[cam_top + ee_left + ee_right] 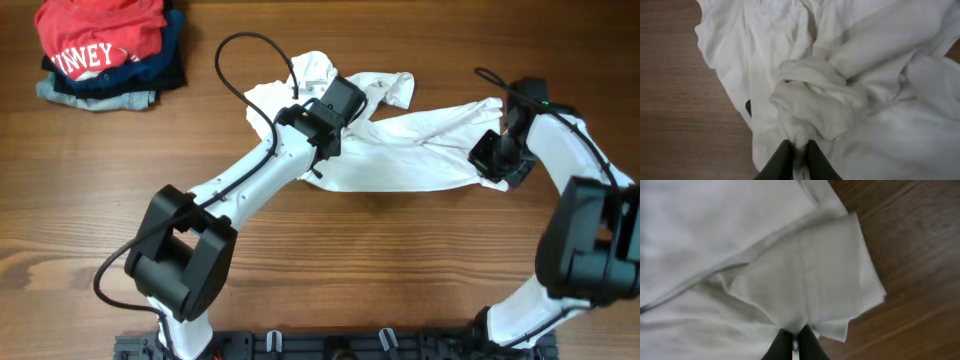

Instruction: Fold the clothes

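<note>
The clothes (pixel 410 150), a wrinkled white T-shirt, lie bunched across the far middle of the wooden table. My left gripper (pixel 335 112) sits over the shirt's left part. In the left wrist view it (pixel 800 145) is shut on a raised fold of the white cloth (pixel 810 95). My right gripper (pixel 497 155) is at the shirt's right end. The right wrist view shows it (pixel 799 330) shut on the folded edge of the cloth (pixel 805 270). No lettering shows on the shirt.
A stack of folded garments with a red shirt (pixel 100 40) on top lies at the far left corner. A black cable (pixel 232 62) loops above the left arm. Bare wooden table (pixel 400 260) runs along the near side between the two arms.
</note>
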{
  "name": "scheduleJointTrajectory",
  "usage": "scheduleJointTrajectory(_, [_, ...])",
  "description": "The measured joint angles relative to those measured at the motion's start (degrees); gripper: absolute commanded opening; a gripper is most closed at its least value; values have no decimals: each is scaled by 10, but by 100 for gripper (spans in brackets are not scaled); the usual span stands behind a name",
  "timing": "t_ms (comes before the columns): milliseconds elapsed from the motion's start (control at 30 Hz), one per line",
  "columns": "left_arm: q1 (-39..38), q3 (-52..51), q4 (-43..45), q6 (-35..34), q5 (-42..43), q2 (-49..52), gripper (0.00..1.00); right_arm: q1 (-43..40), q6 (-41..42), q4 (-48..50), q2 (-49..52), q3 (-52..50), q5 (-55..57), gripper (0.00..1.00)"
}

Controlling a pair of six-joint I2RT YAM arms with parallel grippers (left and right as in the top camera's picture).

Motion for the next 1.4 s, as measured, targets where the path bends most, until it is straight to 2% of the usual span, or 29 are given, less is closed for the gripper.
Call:
scheduleJointTrajectory(33, [0,-1,-14,-2,0,-6,22,0,0,-5,-17,0,0,5])
scheduleJointTrajectory(100, [0,-1,-36,-2,0,-24,31,0,2,-21,-59,0,0,4])
scheduleJointTrajectory(233, [0,-1,-62,-2,0,-67,14,0,2,-56,-139,0,0,4])
scheduleJointTrajectory(300, [0,-1,-66,-2,2,-76,13,0,2,-72,-167,0,0,4])
scheduleJointTrajectory(333, [0,-1,-67,-4,7,-76,14,0,2,-79,-175,0,0,4])
scheduleJointTrajectory(367, [0,-1,-68,-4,15,-76,29,0,2,-89,-186,0,0,4])
scheduleJointTrajectory(400, [0,-1,-68,-4,23,-76,38,0,2,-92,-192,0,0,4])
scheduleJointTrajectory(533, [0,-1,-77,-5,66,-76,39,0,2,-92,-195,0,0,4])
scheduleJointTrajectory(633, [0,-4,-76,-8,111,-75,35,0,2,-91,-195,0,0,4])
scheduleJointTrajectory(700, [0,-18,-72,-32,135,-64,29,0,2,-91,-195,0,0,4])
scheduleJointTrajectory(767, [0,-31,-58,-64,156,-43,27,0,2,-90,-195,0,0,4])
scheduleJointTrajectory(1033, [0,-57,-26,-195,180,-10,38,0,2,-89,-195,0,0,5])
scheduleJointTrajectory(1233, [22,-85,-3,-217,178,-10,39,0,2,-82,-195,0,0,5])
scheduleJointTrajectory(1300, [33,-85,-2,-219,177,-10,35,0,2,-80,-195,0,0,5])
scheduleJointTrajectory(1400, [40,-85,8,-221,176,-10,19,0,2,-80,-195,0,0,5])
